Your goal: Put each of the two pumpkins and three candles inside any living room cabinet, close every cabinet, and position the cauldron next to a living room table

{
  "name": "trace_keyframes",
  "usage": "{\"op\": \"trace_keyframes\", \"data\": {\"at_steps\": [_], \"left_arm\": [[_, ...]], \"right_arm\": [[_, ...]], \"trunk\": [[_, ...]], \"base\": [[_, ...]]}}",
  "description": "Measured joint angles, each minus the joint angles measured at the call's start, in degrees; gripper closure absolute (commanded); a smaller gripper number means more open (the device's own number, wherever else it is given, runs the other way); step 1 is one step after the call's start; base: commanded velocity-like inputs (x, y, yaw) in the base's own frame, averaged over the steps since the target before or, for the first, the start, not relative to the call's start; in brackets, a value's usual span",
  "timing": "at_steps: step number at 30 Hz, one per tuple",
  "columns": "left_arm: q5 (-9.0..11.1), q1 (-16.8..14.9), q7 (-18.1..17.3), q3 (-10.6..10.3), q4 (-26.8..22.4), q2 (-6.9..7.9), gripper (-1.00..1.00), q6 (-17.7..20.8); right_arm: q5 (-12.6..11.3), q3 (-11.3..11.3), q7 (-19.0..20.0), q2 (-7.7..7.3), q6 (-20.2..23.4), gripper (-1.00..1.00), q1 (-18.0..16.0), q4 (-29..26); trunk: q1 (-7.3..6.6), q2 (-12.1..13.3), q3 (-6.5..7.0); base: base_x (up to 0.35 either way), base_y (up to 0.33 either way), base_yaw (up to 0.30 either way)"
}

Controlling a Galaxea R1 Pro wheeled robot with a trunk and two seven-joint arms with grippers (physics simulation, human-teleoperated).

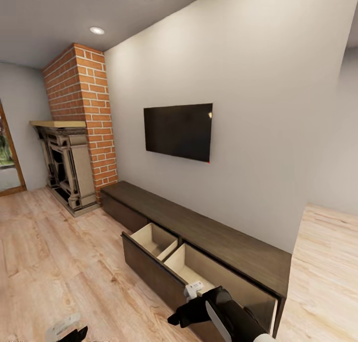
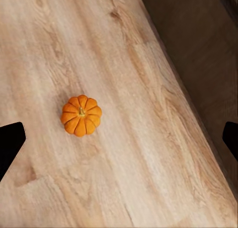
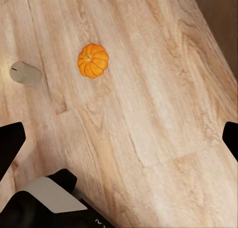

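**Both grippers held open above a wood floor, one pumpkin below, cabinet drawer pulled out**

Grippers are seen from the wrist cameras as dark fingertips at opposite edges of each picture, spread wide apart with nothing between them. Below the left gripper (image 2: pixel 119 138) a small ribbed orange pumpkin (image 2: pixel 81 115) sits upright on the light wood floor (image 2: pixel 148 153), stem up, well apart from both fingertips. A dark brown surface is seen along one edge of that picture. Below the right gripper (image 3: pixel 119 138) a pumpkin (image 3: pixel 93 60) lies on the floor, and a stubby pale candle (image 3: pixel 25 73) stands upright near it, not touching. Whether this is the same pumpkin cannot be told.

From the head camera, a long low dark brown cabinet (image 1: pixel 214 232) is seen against a plain white wall (image 1: pixel 258 83), under a black television (image 1: pixel 179 131). One wide drawer (image 1: pixel 154 270) is pulled out, its pale inside split into two compartments. The right arm (image 1: pixel 219 312) is seen in front of that drawer. A red brick fireplace (image 1: pixel 82 128) stands at the left end of the wall.
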Motion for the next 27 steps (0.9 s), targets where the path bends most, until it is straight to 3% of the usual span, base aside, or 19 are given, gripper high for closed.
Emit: {"op": "trace_keyframes", "data": {"at_steps": [6,19,27], "left_arm": [[0.1,0.0,0.0,0.0,0.0,-0.01,-1.00,-0.4],[0.0,0.0,0.1,-0.1,0.0,-0.01,-1.00,-0.5],[-0.1,0.0,0.1,-0.1,0.1,-0.01,-1.00,-0.5]], "right_arm": [[0.0,0.0,0.0,0.34,0.0,-1.00,0.0,0.0],[0.0,0.6,0.0,0.51,0.0,-1.00,0.0,0.1],[0.0,0.7,-0.1,0.63,0.0,-1.00,0.0,0.1]], "trunk": [[0.00,0.0,0.30],[0.00,0.0,0.36],[0.03,0.0,0.54]], "base": [[0.000,0.000,0.137],[-0.003,0.000,0.018],[-0.168,0.000,0.216]]}}
